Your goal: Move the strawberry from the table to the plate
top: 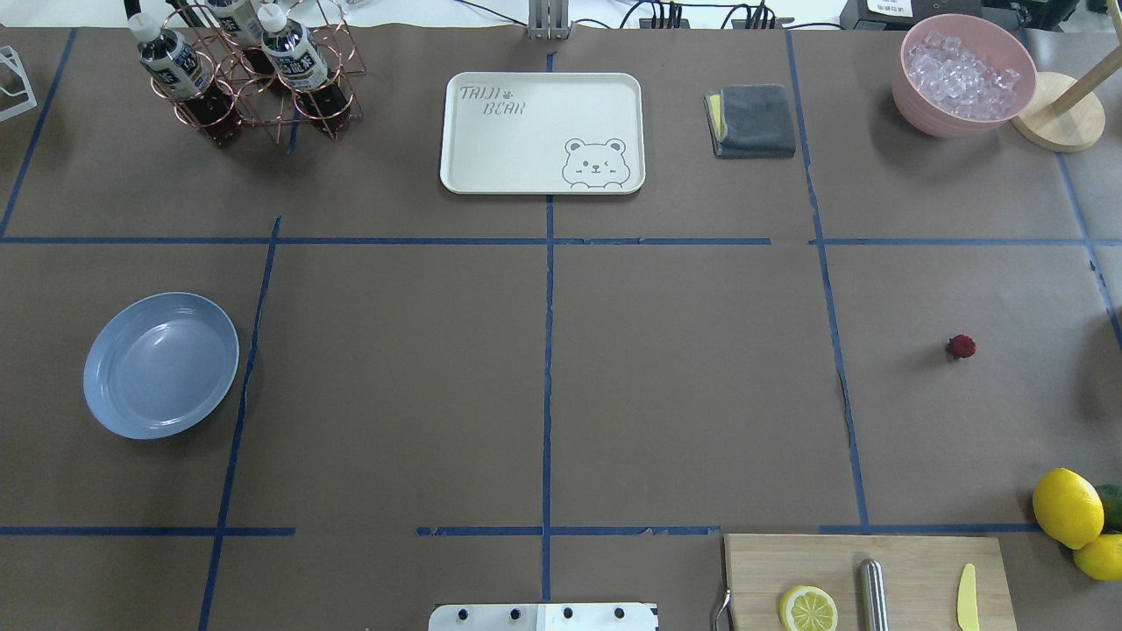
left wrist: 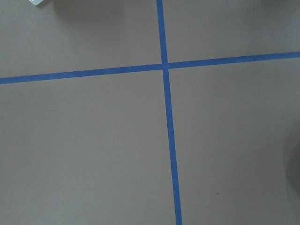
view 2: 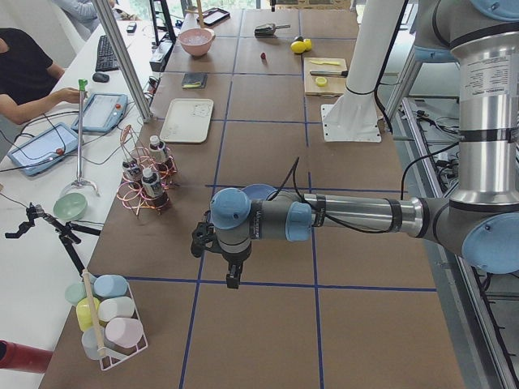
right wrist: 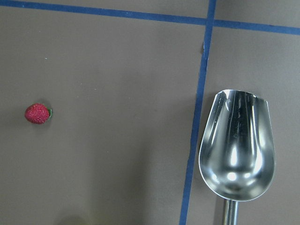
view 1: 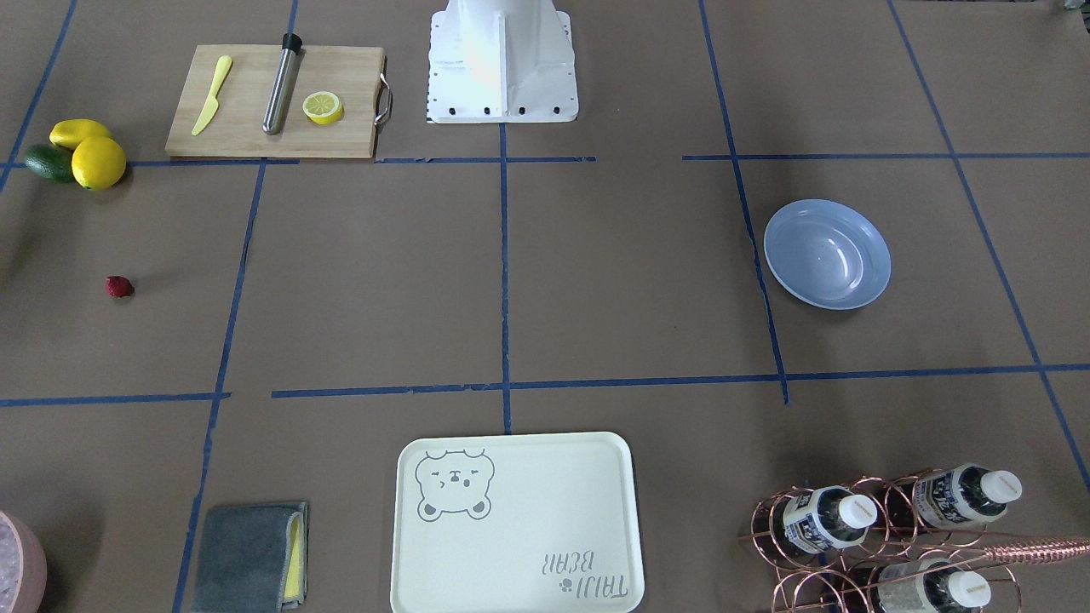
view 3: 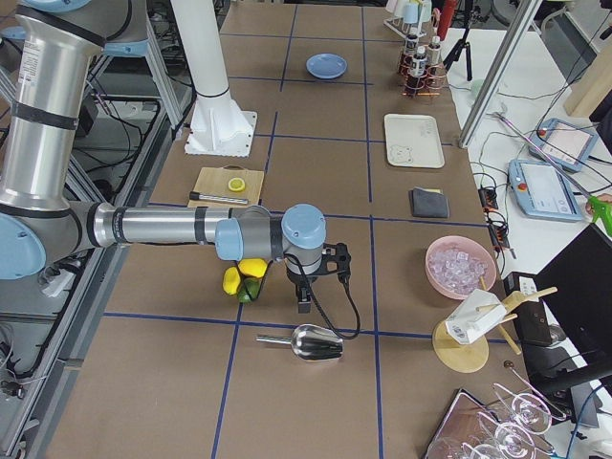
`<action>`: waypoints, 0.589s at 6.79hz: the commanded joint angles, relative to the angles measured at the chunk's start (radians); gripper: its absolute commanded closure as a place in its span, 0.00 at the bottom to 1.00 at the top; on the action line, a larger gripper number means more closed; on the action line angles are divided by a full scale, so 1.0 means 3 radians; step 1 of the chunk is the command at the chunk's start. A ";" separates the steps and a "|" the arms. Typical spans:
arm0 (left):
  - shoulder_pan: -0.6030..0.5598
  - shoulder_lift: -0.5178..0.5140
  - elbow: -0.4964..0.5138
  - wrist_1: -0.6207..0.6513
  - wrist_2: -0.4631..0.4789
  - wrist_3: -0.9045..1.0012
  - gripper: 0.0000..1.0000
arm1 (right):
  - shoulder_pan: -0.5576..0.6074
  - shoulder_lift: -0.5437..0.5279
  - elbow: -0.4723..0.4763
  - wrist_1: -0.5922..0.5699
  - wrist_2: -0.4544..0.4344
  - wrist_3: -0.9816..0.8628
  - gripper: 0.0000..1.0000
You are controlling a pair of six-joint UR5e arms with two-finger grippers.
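The strawberry (top: 962, 346) is a tiny dark-red berry lying alone on the brown table (top: 684, 377), on the robot's right side; it also shows as the strawberry (view 1: 119, 286) and the strawberry (right wrist: 38, 113) at the left of the right wrist view. The light-blue plate (top: 160, 365) sits far off on the left side, with nothing in it, seen again as the plate (view 1: 827, 254). My right gripper (view 3: 303, 304) hangs above the table near the lemons. My left gripper (view 2: 232, 279) hovers beside the plate. Both grippers show only in the side views, so I cannot tell whether they are open or shut.
A metal scoop (right wrist: 237, 145) lies right of the strawberry. Lemons and an avocado (top: 1074, 513) sit at the near right by a cutting board (top: 868, 578). A bear tray (top: 542, 131), cloth (top: 754, 120), bottle rack (top: 245, 70) and ice bowl (top: 962, 74) line the far edge.
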 commanded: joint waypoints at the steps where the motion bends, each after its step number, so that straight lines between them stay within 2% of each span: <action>1: 0.0006 0.0005 -0.0015 -0.0012 -0.0002 0.0145 0.00 | 0.0000 -0.0002 -0.0009 0.0008 0.0025 -0.0007 0.00; 4: 0.0016 0.0010 -0.0010 -0.0017 -0.0002 0.0192 0.00 | 0.0000 -0.0002 -0.0014 0.0018 0.0024 -0.0007 0.00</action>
